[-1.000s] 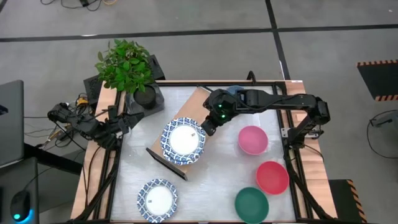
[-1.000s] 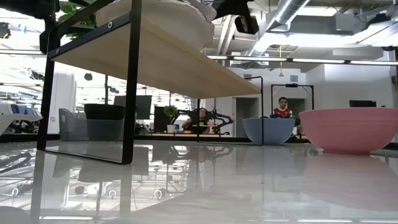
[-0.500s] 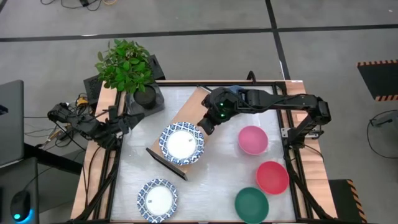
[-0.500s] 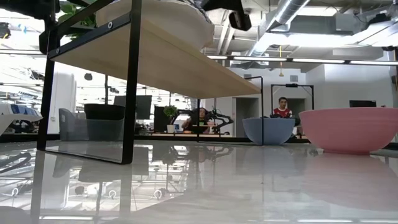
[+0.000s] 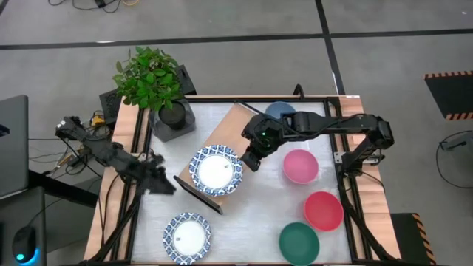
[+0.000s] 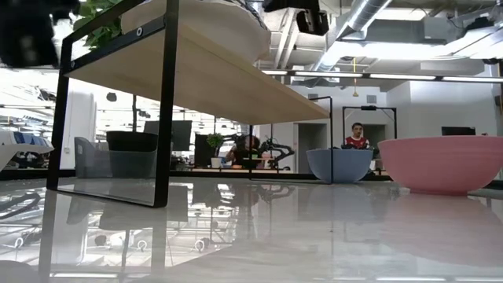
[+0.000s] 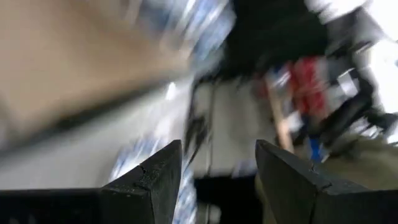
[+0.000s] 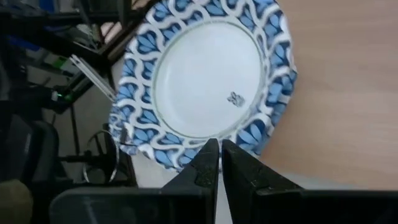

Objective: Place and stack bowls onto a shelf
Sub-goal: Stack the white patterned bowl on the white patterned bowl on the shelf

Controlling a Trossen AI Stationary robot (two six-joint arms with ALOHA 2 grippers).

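Glazed dish point(image 5: 216, 169) on shelf point(image 5: 222, 133) end is judged stiff, slippery, fragile; rim best gripped. Right gripper point(image 5: 250, 161) closed, empty; left gripper point(image 7: 217, 168) parted, empty.

- From overhead, you look straight down on the whole tabletop point(image 5: 244, 214) and both arms.
- The low camera sits at tabletop height, facing level across under the shelf point(image 6: 196, 75) into the room.
- The right wrist camera looks close down on the patterned dish point(image 8: 205, 81) on the shelf, which you also see from overhead.
- The left wrist picture is blurred.
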